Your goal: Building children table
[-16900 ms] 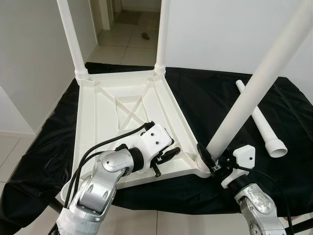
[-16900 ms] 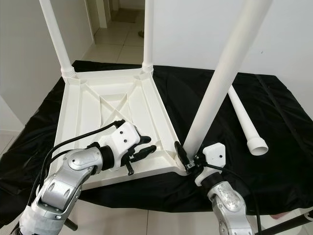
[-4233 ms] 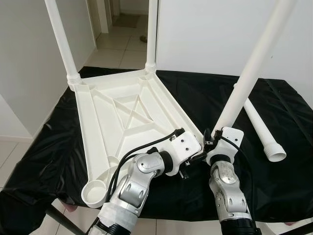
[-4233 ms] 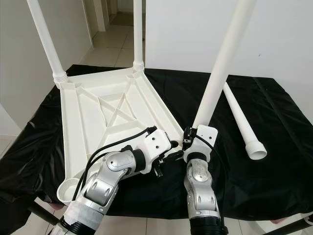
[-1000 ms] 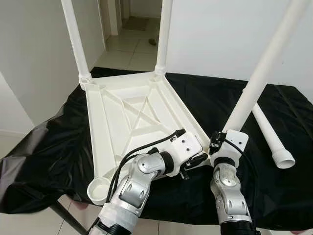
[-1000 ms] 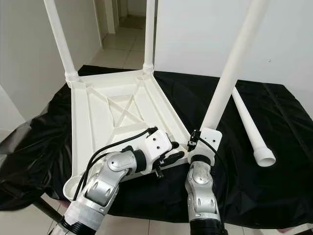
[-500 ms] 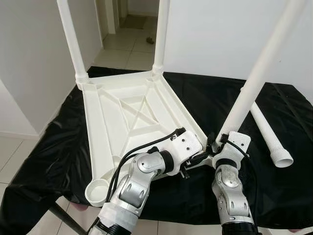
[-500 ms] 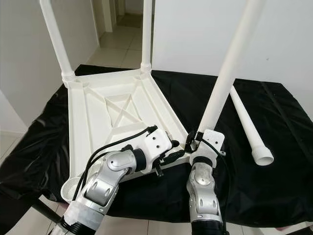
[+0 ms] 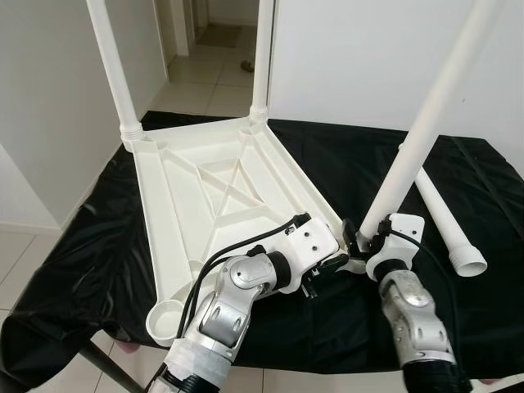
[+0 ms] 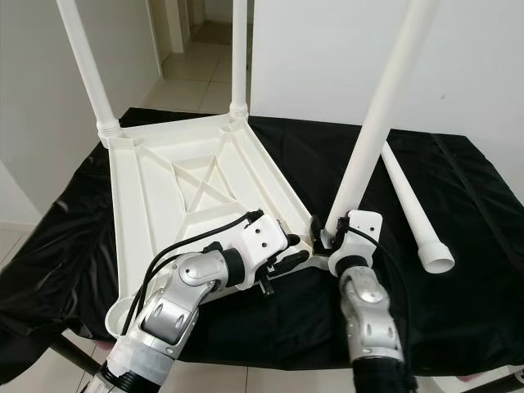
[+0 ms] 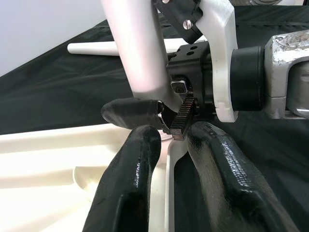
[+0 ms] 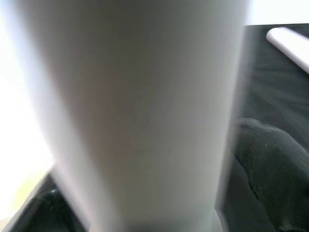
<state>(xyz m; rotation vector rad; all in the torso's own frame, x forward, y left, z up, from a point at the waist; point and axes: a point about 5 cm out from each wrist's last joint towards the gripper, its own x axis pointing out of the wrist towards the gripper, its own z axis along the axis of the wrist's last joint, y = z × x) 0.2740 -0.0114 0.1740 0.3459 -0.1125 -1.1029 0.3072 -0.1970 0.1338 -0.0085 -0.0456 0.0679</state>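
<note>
The white children's table [image 9: 188, 205] lies upside down on a black cloth. Two legs [image 9: 110, 65] [image 9: 262, 57] stand upright in its far corners. A third leg [image 9: 426, 123] rises tilted from the near right corner socket. My right gripper [image 9: 360, 241] is open around that leg's base; the right wrist view has the leg [image 12: 135, 111] pressed close, with one finger [image 12: 263, 164] beside it. My left gripper [image 9: 327, 266] is clamped on the table's near rim [image 11: 170, 159], right beside the corner, one finger [image 11: 130, 193] on each side.
A fourth leg [image 9: 446, 229] lies loose on the cloth at the right. The near left corner socket [image 9: 166, 321] is an open ring and hangs over the cloth's front edge. A white wall stands behind, with tiled floor and a doorway at the far left.
My right forearm has swung out to the right while its gripper stays on the leg's base. The left arm has moved to the right. The whole view has shifted a little.
</note>
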